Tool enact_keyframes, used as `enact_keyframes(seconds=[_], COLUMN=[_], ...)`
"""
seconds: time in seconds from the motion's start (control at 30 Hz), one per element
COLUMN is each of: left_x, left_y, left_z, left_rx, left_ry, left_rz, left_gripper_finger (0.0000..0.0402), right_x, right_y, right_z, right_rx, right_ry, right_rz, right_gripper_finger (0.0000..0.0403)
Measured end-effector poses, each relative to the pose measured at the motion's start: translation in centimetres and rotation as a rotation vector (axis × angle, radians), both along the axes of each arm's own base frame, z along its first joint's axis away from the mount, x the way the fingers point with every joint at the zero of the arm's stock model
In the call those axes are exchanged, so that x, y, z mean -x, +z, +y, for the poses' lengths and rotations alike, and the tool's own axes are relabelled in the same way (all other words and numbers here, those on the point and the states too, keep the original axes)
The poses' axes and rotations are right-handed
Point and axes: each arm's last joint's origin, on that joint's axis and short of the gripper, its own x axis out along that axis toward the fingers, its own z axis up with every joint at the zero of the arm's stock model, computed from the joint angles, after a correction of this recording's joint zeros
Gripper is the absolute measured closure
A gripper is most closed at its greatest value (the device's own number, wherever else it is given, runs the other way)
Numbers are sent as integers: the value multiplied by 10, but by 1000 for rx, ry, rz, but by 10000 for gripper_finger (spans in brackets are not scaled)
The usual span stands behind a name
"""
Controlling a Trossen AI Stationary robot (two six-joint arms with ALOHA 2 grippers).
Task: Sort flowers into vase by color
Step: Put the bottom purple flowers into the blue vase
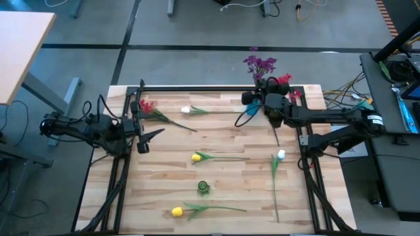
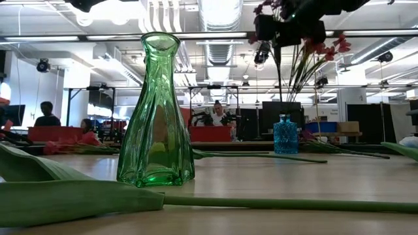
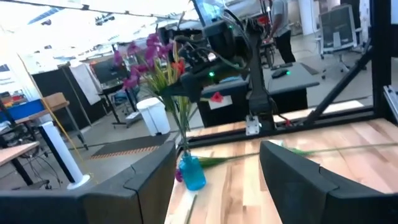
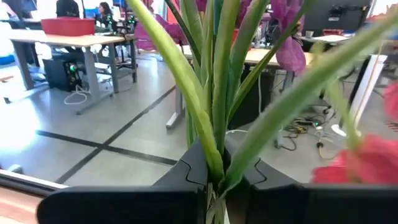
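Purple and red flowers [image 1: 261,65] are sitting bunched in a blue vase [image 2: 285,134] at about one o'clock on the wooden counter [image 1: 223,137], and our right fingers [image 1: 252,99] are pinching shut on the green stems there, which the right wrist view shows squeezed between the two dark pads [image 4: 249,177]. Our left fingers [image 1: 148,124] are hovering at about nine o'clock, spread partly apart and gripping nothing. Just beside them, toward ten o'clock, a red flower [image 1: 147,105] is lying flat. A white bud [image 1: 186,110] is resting near eleven o'clock, and a second white bud [image 1: 281,155] is lying on its stem at about three o'clock. One yellow bud [image 1: 196,157] is lying near the centre, another yellow bud [image 1: 176,212] at about seven o'clock. A green glass vase [image 2: 157,114] is standing upright and empty between the two yellow ones, toward six o'clock. We are seeing people seated at desks far behind the counter in the low view
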Motion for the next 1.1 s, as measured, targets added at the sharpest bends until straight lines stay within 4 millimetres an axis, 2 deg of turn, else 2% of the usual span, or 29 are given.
enact_keyframes(seconds=[0.17, 0.47, 0.83, 1.1], left_x=[5, 9, 9, 9], left_y=[0, -2, -3, -3], left_z=[2, 4, 4, 4], left_rx=[21, 52, 48, 43], left_ry=[15, 59, 59, 76], left_rz=[-10, -13, -4, -3], left_gripper_finger=[185, 185, 185, 185], right_x=[-7, -7, -9, -11], right_y=[-8, -7, -14, -15], right_z=[-5, -7, -22, -24], right_rx=[5, 21, 11, 19], right_ry=[-17, -30, -74, -75], right_rz=[37, 64, 61, 68], right_gripper_finger=[385, 385, 385, 385])
